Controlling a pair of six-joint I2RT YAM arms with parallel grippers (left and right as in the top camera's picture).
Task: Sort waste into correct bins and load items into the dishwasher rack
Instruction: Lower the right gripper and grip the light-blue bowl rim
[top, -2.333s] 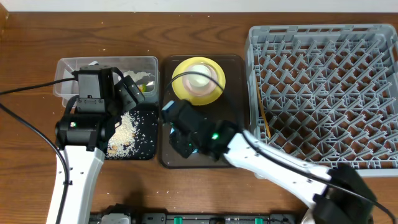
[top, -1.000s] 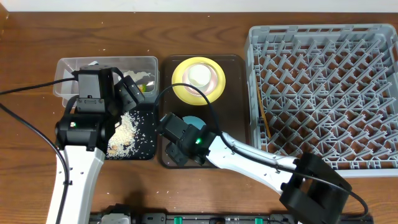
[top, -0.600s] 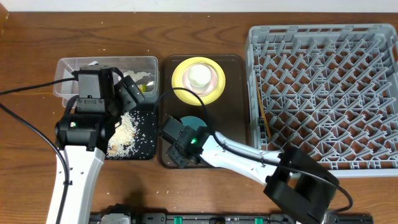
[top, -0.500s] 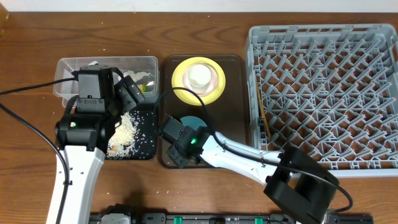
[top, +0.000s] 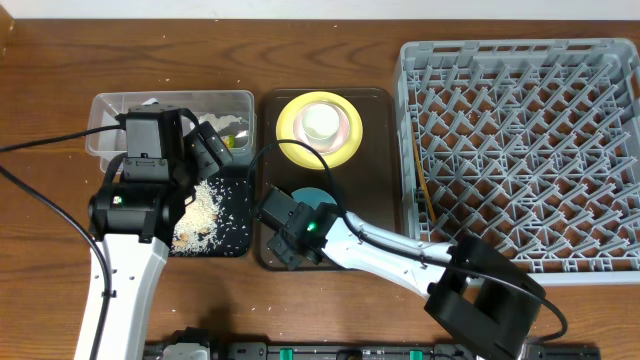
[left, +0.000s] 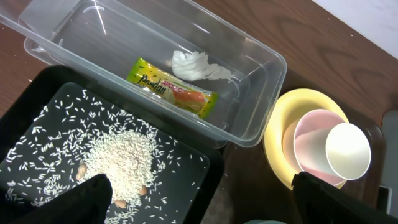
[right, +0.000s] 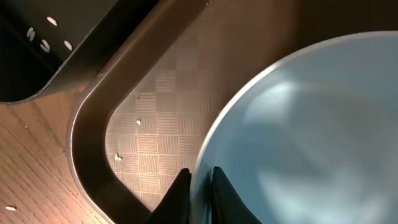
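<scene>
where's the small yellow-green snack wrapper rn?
In the left wrist view, the snack wrapper lies inside the clear plastic rectangular tub, beside the crumpled white tissue, beyond the shallow black tray.

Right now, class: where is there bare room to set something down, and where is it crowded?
Free: the dishwasher rack right of the chopsticks; the left end of the clear tub, beside the snack wrapper. Crowded: the brown tray, holding yellow plate, light blue bowl and the right fingers.
</scene>
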